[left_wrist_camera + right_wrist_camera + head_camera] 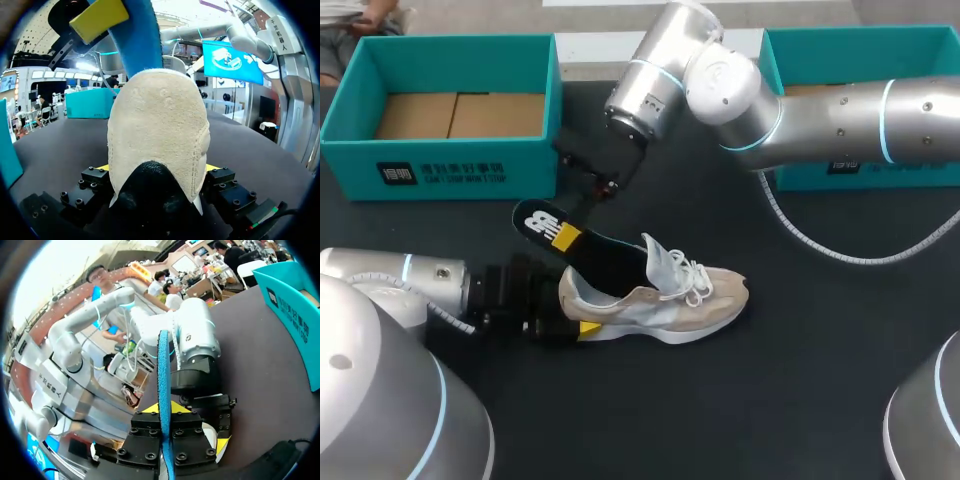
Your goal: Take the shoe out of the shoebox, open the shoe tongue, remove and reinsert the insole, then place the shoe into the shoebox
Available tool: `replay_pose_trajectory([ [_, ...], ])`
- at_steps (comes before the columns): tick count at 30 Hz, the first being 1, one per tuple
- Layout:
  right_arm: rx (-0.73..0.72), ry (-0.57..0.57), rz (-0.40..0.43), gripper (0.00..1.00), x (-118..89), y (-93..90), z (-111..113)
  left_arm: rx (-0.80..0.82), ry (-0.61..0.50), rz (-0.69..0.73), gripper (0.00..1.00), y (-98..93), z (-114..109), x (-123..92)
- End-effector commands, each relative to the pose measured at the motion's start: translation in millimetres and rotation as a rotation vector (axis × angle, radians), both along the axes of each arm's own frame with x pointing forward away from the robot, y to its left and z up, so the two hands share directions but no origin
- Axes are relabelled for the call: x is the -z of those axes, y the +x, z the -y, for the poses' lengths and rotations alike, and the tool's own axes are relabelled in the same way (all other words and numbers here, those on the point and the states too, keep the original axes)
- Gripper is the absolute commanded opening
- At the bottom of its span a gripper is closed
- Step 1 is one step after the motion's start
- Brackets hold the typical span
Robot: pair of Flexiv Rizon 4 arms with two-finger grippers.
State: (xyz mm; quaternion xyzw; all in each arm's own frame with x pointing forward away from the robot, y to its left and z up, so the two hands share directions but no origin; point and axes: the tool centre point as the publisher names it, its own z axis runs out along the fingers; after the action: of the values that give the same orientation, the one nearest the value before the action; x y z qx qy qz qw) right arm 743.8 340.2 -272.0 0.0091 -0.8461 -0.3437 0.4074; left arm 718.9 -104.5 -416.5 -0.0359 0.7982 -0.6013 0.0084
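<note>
Table point(790, 380): dark top, carries everything below.

Right arm point(840, 120): comes in from 3 o'clock and crosses in front of the right shoebox, with its wrist turned down towards the middle of the table.

Left arm point(390, 285): comes in from 8 o'clock and lies low over the table, pointing towards 3 o'clock.

Left shoebox point(470, 165): teal, at 10 o'clock, open, brown cardboard floor showing, no shoe in it.

Right shoebox point(790, 65): teal, at 2 o'clock, mostly hidden by the right arm. Contents not visible.

Shoe point(665, 298): beige and white, standing on its sole on the table just below centre, outside both boxes. Toe points to 3 o'clock, heel to 9 o'clock. White laces point(695, 275) are loose and the tongue stands up.

Insole point(555, 232): black top with a white logo, blue underside. The front end is inside the shoe's opening. The heel end rises out towards 10 o'clock.

Left tool point(157, 169): closed on the shoe's heel, with one yellow tip on each side of the heel cup.

Right tool point(164, 412): closed on the raised end of the insole, which shows edge-on between its two fingers in the right wrist view.
</note>
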Motion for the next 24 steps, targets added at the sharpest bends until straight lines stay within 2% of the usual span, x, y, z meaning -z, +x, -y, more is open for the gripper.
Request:
replay_pose_trajectory([
  [1, 0.158, 0.025, 0.046, 0.00, -26, 0.9, 6, 0.000, 0.003, 0.000, 0.00, -1.5, -1, 3],
  [4, 0.256, 0.055, 0.079, 0.00, -48, 13.4, 4, 0.000, 0.003, 0.000, 0.00, -1.5, -1, 3],
  [10, 0.497, 0.220, 0.118, 0.00, -104, 41.8, -12, 0.000, 0.003, 0.000, 0.00, -1.5, -1, 3],
  [11, 0.596, 0.234, 0.153, 0.00, -115, 47.9, -14, 0.000, 0.003, 0.000, 0.00, -1.5, -1, 3],
  [24, 0.596, 0.234, 0.153, 0.00, -115, 47.9, -14, 0.000, 0.003, 0.000, 0.00, -1.5, -1, 3],
])
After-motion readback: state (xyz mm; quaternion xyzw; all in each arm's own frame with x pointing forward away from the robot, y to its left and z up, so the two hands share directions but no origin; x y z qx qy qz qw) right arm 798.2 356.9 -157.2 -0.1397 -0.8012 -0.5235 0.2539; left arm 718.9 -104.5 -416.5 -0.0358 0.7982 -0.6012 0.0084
